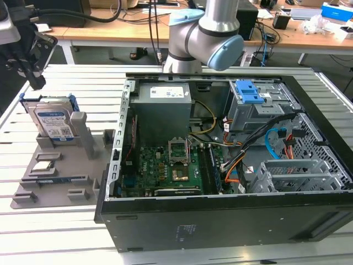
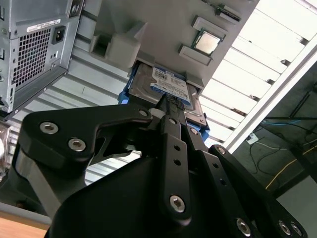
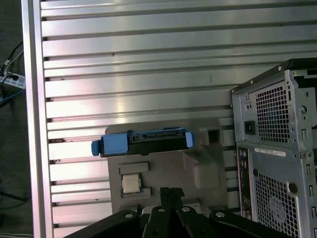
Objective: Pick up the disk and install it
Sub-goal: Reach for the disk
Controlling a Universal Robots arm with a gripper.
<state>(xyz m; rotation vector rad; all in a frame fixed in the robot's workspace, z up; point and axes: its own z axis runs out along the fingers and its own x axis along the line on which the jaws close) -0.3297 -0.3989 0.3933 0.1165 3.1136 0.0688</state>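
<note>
Disk: the disk [image 1: 52,118] stands on edge in a slot of the grey holder [image 1: 60,171], at the exterior view's left. Its printed label shows and its blue frame wraps its sides. It has not been lifted.
Holder: it lies flat on the slatted bench [image 1: 55,243], just beside the open computer case [image 1: 220,226]. A small square chip [image 2: 207,42] sits in another pocket, near the disk.
Claw: the claw [image 1: 34,77] hangs above the disk and apart from it. Its fingers [image 3: 166,192] are drawn narrow, close against each other, with nothing between them.
Risk, width: at this narrow setting the claw would probably land on the disk's top edge rather than around it, pressing it into the slot or tipping it.
Risk, aim: edge-on in the first wrist view, the disk [image 3: 143,141] is a thin target. An off-centre or twisted descent could catch the blue frame or a holder wall and drag the holder across the bench.
Risk, hold: the metal faces look smooth, and a hold on the plastic frame alone might flex and let the disk slip or swing.
Risk, neighbours: a stray finger could knock the chip out of its pocket.
Risk, case: cables [image 1: 265,135] and metal edges crowd the inside of the case, so a tilted disk could snag there.
</note>
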